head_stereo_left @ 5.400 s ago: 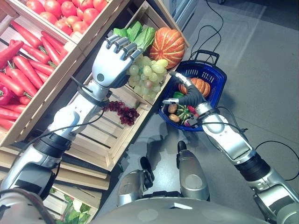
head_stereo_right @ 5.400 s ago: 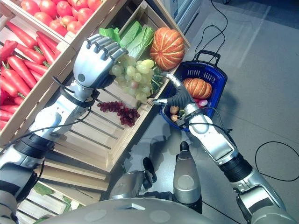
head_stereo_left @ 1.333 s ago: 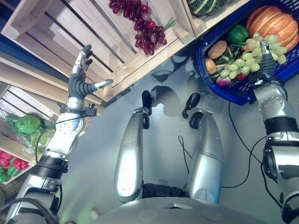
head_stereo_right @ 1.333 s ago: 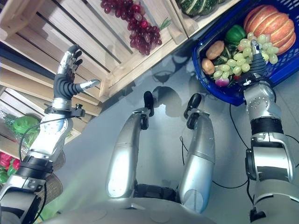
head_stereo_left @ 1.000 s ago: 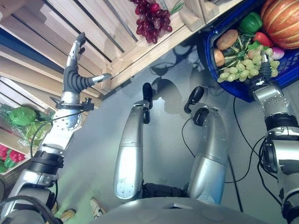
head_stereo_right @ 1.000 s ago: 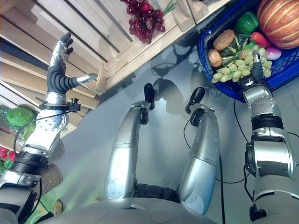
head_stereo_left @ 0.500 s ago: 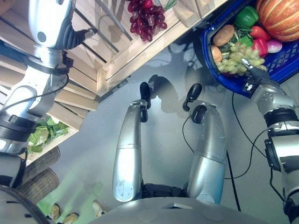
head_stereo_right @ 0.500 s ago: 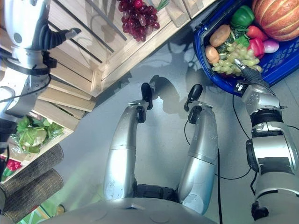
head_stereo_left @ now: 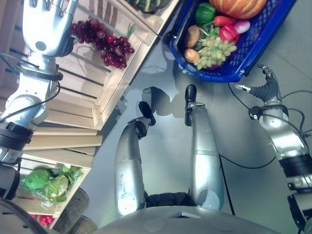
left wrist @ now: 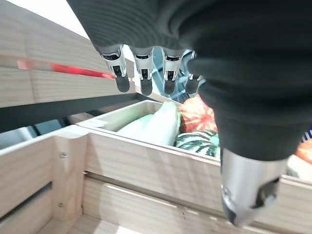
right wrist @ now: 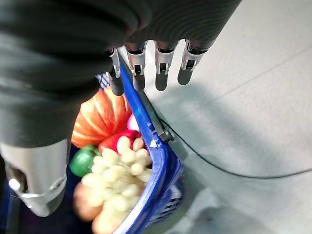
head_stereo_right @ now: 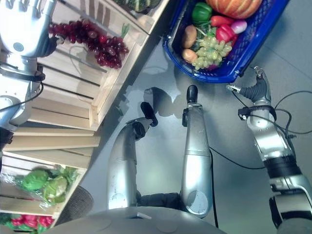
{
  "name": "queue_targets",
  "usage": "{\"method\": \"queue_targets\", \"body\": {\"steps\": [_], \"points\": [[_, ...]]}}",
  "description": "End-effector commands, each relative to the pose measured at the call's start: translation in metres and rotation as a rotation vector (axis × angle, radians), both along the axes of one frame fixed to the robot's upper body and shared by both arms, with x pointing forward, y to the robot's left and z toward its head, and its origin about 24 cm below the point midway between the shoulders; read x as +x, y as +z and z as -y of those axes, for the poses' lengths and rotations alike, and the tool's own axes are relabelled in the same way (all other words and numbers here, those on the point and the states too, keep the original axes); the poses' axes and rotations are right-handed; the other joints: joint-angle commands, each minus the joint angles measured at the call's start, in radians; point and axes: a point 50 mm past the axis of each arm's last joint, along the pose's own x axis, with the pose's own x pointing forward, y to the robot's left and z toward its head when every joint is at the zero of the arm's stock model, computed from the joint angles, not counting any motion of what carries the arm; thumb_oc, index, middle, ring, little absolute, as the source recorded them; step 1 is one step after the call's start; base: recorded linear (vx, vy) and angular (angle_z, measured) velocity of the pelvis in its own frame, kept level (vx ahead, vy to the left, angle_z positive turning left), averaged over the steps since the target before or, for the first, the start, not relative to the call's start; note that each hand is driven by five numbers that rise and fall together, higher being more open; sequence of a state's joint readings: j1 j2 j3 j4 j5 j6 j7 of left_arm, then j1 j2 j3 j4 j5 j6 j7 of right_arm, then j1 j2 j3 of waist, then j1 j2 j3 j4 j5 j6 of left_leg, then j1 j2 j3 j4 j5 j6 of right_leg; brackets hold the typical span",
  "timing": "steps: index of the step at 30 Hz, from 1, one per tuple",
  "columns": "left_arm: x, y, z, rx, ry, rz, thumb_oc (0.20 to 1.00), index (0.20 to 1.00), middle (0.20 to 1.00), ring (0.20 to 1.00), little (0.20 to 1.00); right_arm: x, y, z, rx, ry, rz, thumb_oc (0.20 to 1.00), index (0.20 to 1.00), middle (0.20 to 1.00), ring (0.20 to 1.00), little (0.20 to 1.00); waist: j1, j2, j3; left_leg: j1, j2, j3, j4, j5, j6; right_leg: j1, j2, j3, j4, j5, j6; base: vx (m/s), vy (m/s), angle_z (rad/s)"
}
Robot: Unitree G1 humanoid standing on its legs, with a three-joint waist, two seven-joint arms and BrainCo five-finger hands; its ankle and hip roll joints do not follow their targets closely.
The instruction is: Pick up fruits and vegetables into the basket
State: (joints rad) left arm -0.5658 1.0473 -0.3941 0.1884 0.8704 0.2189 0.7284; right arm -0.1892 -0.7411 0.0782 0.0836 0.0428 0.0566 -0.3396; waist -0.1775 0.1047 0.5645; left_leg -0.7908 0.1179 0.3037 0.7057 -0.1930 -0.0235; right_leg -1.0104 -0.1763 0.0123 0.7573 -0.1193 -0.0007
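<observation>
The blue basket [head_stereo_left: 229,77] stands on the floor and holds a bunch of green grapes [head_stereo_left: 214,48], an orange pumpkin [head_stereo_left: 239,6], a green pepper [head_stereo_left: 204,10], a red pepper and potatoes. My right hand [head_stereo_left: 265,87] hovers just outside the basket's near rim [right wrist: 163,156], open and empty, fingers straight. The green grapes [right wrist: 119,163] lie loose in the basket. My left hand [head_stereo_left: 48,27] is raised over a wooden crate [head_stereo_left: 105,92], beside a bunch of red grapes [head_stereo_left: 102,43]. Its fingers [left wrist: 144,73] are straight and hold nothing.
A dark striped squash [head_stereo_left: 146,4] sits in the neighbouring crate, with a pale green leafy vegetable [left wrist: 156,122] beyond it. Green vegetables [head_stereo_left: 48,183] lie on a low shelf at the left. Wicker baskets [head_stereo_left: 73,219] stand beneath. Grey floor spreads right of the basket.
My right hand has drawn back out of the basket, leaving the green grapes inside. The camera has swung, and my left hand now sits by the red grapes.
</observation>
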Motion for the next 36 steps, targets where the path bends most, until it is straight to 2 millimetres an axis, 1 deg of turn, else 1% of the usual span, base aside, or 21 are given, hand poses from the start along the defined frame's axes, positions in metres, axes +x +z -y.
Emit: {"method": "queue_targets", "body": {"steps": [1, 3, 6, 10, 14, 17, 21, 24, 25, 29, 31, 36], "points": [[-0.004, -0.037, -0.028, -0.292, 0.096, -0.079, 1.000, 1.000, 1.000, 1.000, 1.000, -0.018, 0.028, -0.007, -0.067, 0.096, 0.205, 1.000, 1.000, 1.000, 1.000, 1.000, -0.062, 0.037, -0.045, 0.039, 0.020, -0.055, -0.160, 0.091, -0.075, 0.078, 0.037, -0.049, -0.032, -0.078, 0.075, 0.03, 0.187, -0.35], [-0.006, -0.059, -0.037, -0.384, 0.139, -0.124, 1.000, 1.000, 1.000, 1.000, 1.000, -0.023, 0.028, -0.006, -0.092, 0.088, 0.224, 1.000, 1.000, 1.000, 1.000, 1.000, -0.076, 0.039, -0.045, 0.061, 0.021, -0.041, -0.165, 0.088, -0.077, 0.093, 0.036, -0.040, -0.044, -0.075, 0.077, 0.03, 0.142, -0.30], [-0.010, -0.081, -0.047, -0.451, 0.180, -0.176, 1.000, 1.000, 1.000, 1.000, 1.000, -0.028, 0.028, -0.002, -0.115, 0.072, 0.228, 1.000, 1.000, 1.000, 1.000, 1.000, -0.090, 0.041, -0.045, 0.083, 0.023, -0.025, -0.165, 0.084, -0.078, 0.108, 0.031, -0.030, -0.056, -0.071, 0.080, 0.04, 0.110, -0.08], [-0.015, -0.102, -0.055, -0.516, 0.231, -0.226, 1.000, 1.000, 1.000, 1.000, 1.000, -0.031, 0.028, 0.004, -0.132, 0.049, 0.222, 1.000, 1.000, 1.000, 1.000, 1.000, -0.103, 0.044, -0.045, 0.098, 0.025, -0.011, -0.159, 0.076, -0.076, 0.119, 0.031, -0.019, -0.062, -0.071, 0.079, 0.04, 0.087, -0.08], [-0.017, -0.121, -0.060, -0.615, 0.271, -0.277, 1.000, 1.000, 1.000, 1.000, 1.000, -0.032, 0.021, 0.005, -0.128, 0.038, 0.197, 1.000, 1.000, 1.000, 1.000, 1.000, -0.112, 0.042, -0.045, 0.099, 0.026, -0.002, -0.151, 0.068, -0.074, 0.117, 0.033, -0.013, -0.061, -0.074, 0.077, 0.02, 0.047, -0.06], [-0.018, -0.130, -0.060, -0.652, 0.277, -0.296, 1.000, 1.000, 1.000, 1.000, 1.000, -0.034, 0.017, 0.005, -0.124, 0.040, 0.179, 1.000, 1.000, 1.000, 1.000, 1.000, -0.115, 0.042, -0.045, 0.099, 0.025, 0.001, -0.148, 0.064, -0.073, 0.116, 0.033, -0.008, -0.062, -0.075, 0.076, 0.01, 0.040, -0.02], [-0.021, -0.135, -0.058, -0.570, 0.296, -0.292, 1.000, 1.000, 1.000, 1.000, 1.000, -0.034, 0.013, 0.003, -0.119, 0.041, 0.167, 1.000, 1.000, 1.000, 1.000, 1.000, -0.112, 0.043, -0.045, 0.093, 0.024, 0.005, -0.145, 0.060, -0.070, 0.113, 0.035, -0.006, -0.065, -0.076, 0.073, 0.00, 0.009, 0.00], [-0.023, -0.130, -0.060, -0.443, 0.336, -0.250, 1.000, 1.000, 1.000, 1.000, 1.000, -0.034, 0.014, 0.003, -0.124, 0.045, 0.171, 1.000, 1.000, 1.000, 1.000, 1.000, -0.113, 0.041, -0.045, 0.087, 0.024, 0.005, -0.143, 0.058, -0.068, 0.107, 0.037, -0.005, -0.064, -0.076, 0.072, 0.00, 0.000, 0.00], [-0.023, -0.125, -0.062, -0.411, 0.354, -0.226, 1.000, 1.000, 1.000, 1.000, 1.000, -0.033, 0.015, 0.003, -0.125, 0.048, 0.175, 1.000, 1.000, 1.000, 1.000, 1.000, -0.113, 0.041, -0.045, 0.081, 0.024, 0.007, -0.142, 0.057, -0.067, 0.100, 0.036, -0.004, -0.062, -0.076, 0.072, 0.00, 0.000, 0.00], [-0.018, -0.116, -0.064, -0.394, 0.358, -0.194, 1.000, 1.000, 1.000, 1.000, 1.000, -0.032, 0.016, 0.003, -0.120, 0.051, 0.182, 1.000, 1.000, 1.000, 1.000, 1.000, -0.114, 0.043, -0.045, 0.065, 0.021, 0.008, -0.139, 0.054, -0.066, 0.083, 0.039, -0.002, -0.058, -0.078, 0.071, 0.00, 0.000, 0.00], [-0.016, -0.114, -0.063, -0.383, 0.364, -0.189, 1.000, 1.000, 1.000, 1.000, 1.000, -0.031, 0.017, 0.002, -0.120, 0.056, 0.181, 1.000, 1.000, 1.000, 1.000, 1.000, -0.116, 0.044, -0.045, 0.062, 0.020, 0.009, -0.138, 0.053, -0.065, 0.078, 0.040, -0.001, -0.056, -0.079, 0.071, 0.00, 0.000, 0.00], [-0.004, -0.106, -0.064, -0.368, 0.406, -0.201, 1.000, 1.000, 1.000, 1.000, 1.000, -0.029, 0.019, -0.001, -0.137, 0.066, 0.183, 1.000, 1.000, 1.000, 1.000, 1.000, -0.131, 0.048, -0.045, 0.048, 0.020, 0.019, -0.133, 0.049, -0.065, 0.055, 0.042, 0.010, -0.046, -0.081, 0.071, 0.01, 0.043, -0.01]]}}
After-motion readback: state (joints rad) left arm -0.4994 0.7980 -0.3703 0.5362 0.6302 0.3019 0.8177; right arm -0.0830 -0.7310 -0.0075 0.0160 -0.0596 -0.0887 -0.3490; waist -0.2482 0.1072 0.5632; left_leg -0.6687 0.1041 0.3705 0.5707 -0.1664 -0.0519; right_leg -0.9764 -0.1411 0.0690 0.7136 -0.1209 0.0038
